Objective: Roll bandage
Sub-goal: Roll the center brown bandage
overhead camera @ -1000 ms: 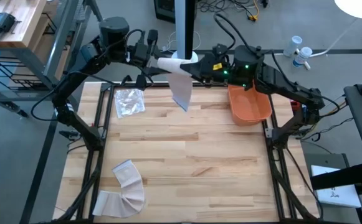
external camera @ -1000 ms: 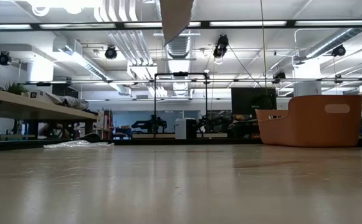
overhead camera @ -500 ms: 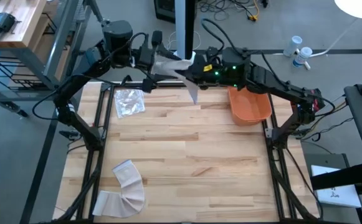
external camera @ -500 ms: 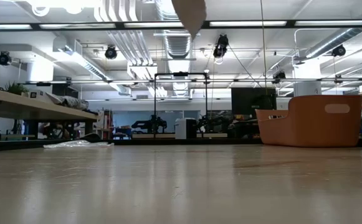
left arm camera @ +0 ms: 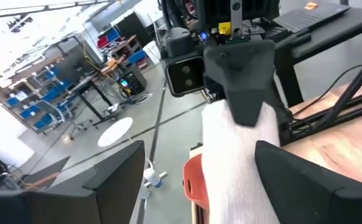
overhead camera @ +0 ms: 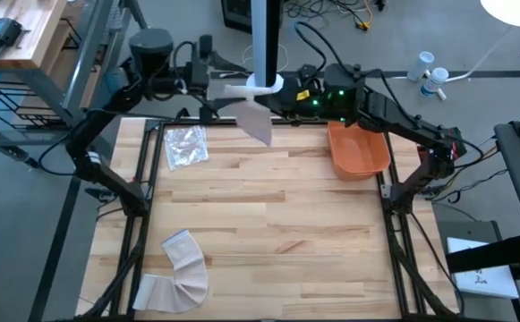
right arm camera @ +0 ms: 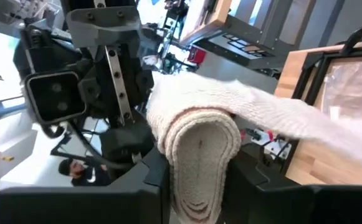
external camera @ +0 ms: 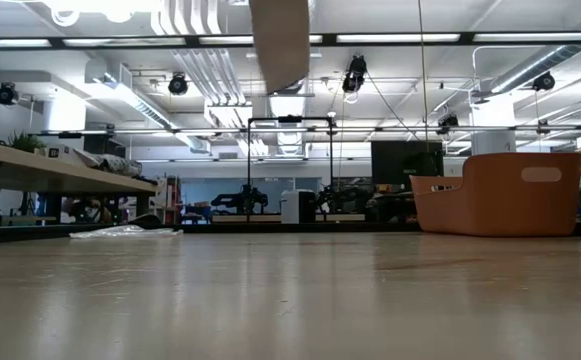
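Between the right gripper's [right arm camera: 199, 186] fingers sits the rolled bandage [right arm camera: 199, 146], clamped above the table's [overhead camera: 268, 206] far edge. Opposite, the left gripper [overhead camera: 213, 87] stands spread wide around the roll's other end. Beyond lies an orange bin [overhead camera: 360, 150].

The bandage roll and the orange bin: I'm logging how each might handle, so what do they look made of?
The bandage roll looks like soft white woven or knitted cloth: fuzzy, ribbed surface, layers spiralled at its end, a loose tail drooping. It sits between the right pincer's fingers. The orange bin looks like moulded plastic: smooth, even colour, rounded corners, though the finish is hard to judge.
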Available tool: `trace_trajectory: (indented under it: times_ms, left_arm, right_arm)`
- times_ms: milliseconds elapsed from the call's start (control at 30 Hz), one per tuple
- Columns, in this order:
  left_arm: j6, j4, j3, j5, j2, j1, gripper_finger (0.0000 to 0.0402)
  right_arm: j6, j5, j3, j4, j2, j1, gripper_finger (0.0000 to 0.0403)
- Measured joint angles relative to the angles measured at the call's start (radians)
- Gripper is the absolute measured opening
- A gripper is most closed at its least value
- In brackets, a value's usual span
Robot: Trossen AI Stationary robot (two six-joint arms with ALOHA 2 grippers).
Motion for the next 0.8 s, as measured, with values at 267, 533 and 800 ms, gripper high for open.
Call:
trace_trajectory:
  times_ms: [267,533,800]
  left_arm:
    - [0.009,-0.074,-0.003,0.000,-0.019,-0.004,0.0274]
    - [0.005,-0.036,-0.012,0.007,0.031,-0.016,0.0250]
    - [0.035,0.024,-0.013,0.010,0.059,-0.017,0.0234]
  right_arm:
    - [0.019,-0.003,0.002,0.000,-0.002,0.000,0.0084]
    - [0.034,0.013,0.002,0.000,0.001,-0.001,0.0081]
    - [0.034,0.022,0.003,0.008,0.000,-0.001,0.0080]
